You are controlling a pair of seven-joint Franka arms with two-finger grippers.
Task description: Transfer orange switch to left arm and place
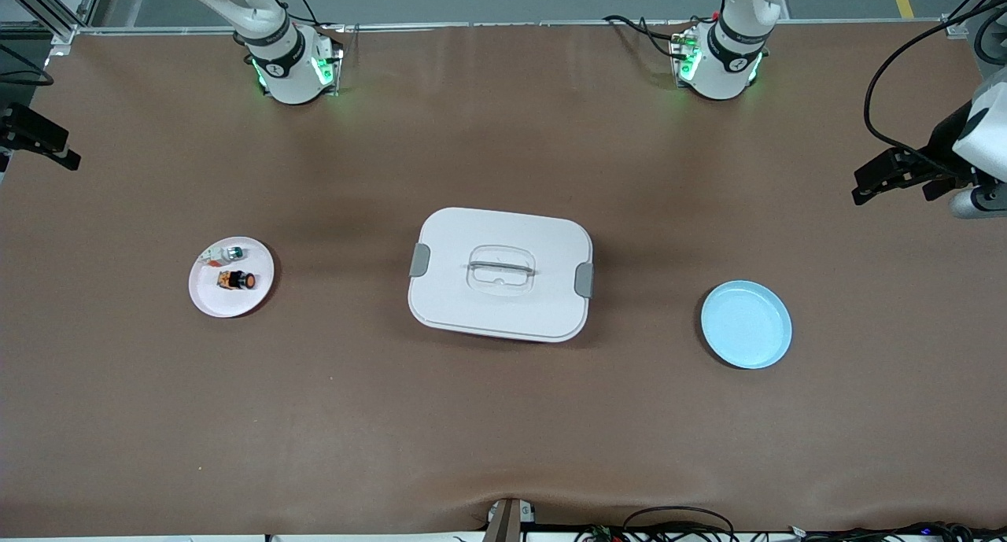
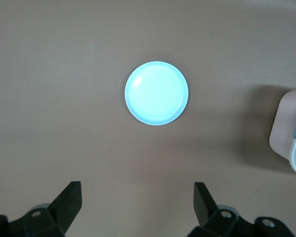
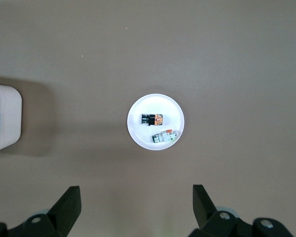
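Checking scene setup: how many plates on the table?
2. A white plate toward the right arm's end holds the orange switch and a white-and-green component; an empty light blue plate toward the left arm's end.

A robotics lab: two white arms (image 1: 275, 54) bolted along one edge of a brown-covered table (image 1: 503, 432), aluminium framing at its corners, cables trailing off its edges.

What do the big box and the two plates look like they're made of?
Box: likely matte white plastic, judging by its moulded rounded corners and grey latches. Blue plate: glossy, perhaps plastic or melamine. White plate: smooth, plastic or ceramic; cannot tell.
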